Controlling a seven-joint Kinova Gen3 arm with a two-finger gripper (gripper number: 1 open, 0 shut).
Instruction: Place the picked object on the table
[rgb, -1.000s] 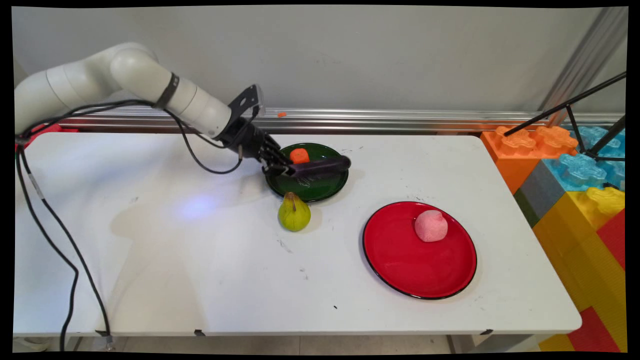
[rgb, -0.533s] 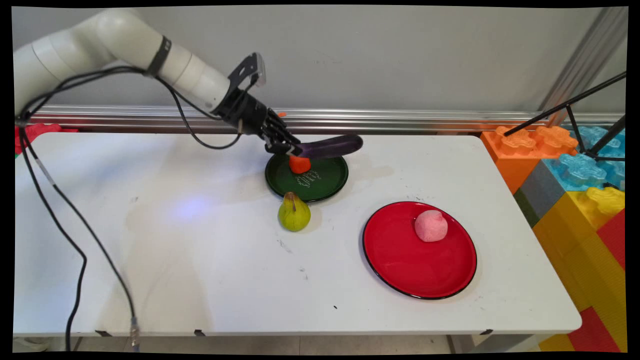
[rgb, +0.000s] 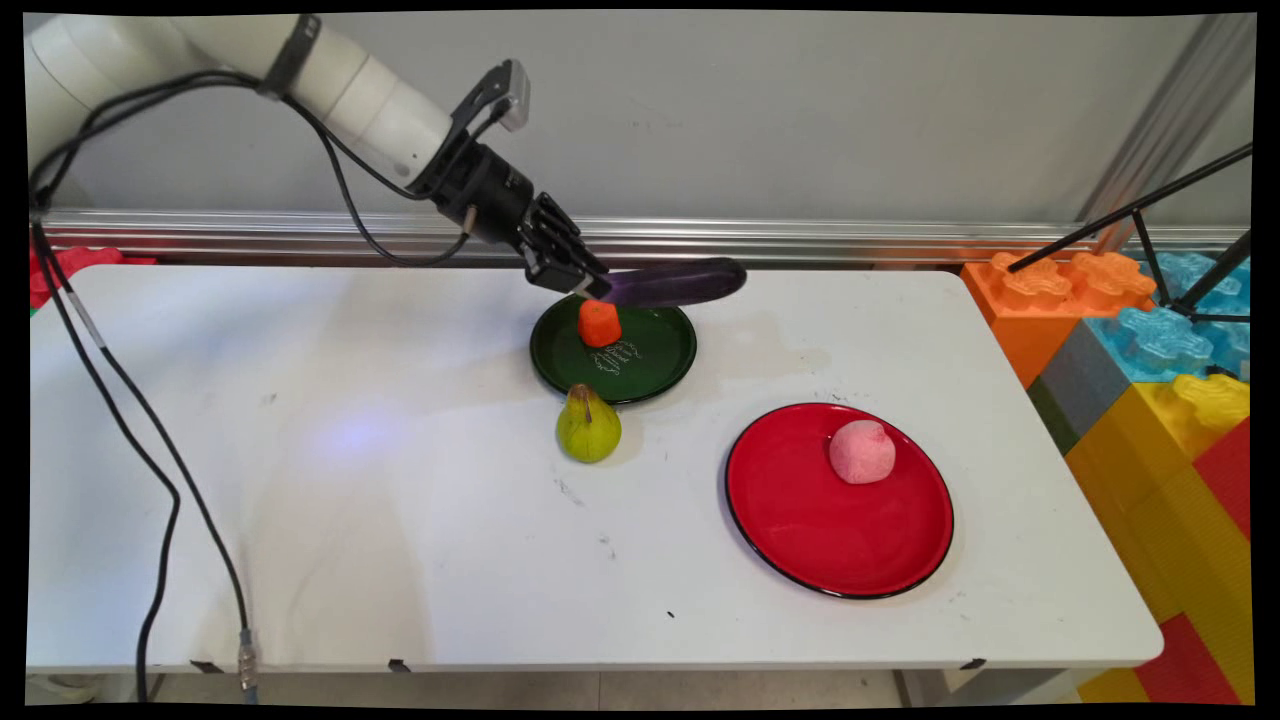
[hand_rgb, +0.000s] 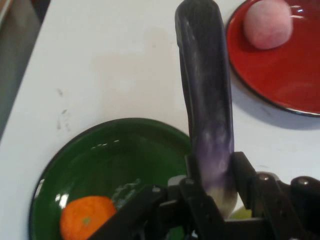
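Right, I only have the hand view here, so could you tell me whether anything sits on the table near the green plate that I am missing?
Observer: Yes, a green pear stands on the table at the near rim of the green plate.
Operator: Thank you. How high is the eggplant?
Observer: The gripper holds the eggplant clear above the plate's far rim, roughly level.
Operator: And what lies beyond the red plate?
Observer: Big coloured toy blocks stand off the table's right end, past the red plate.
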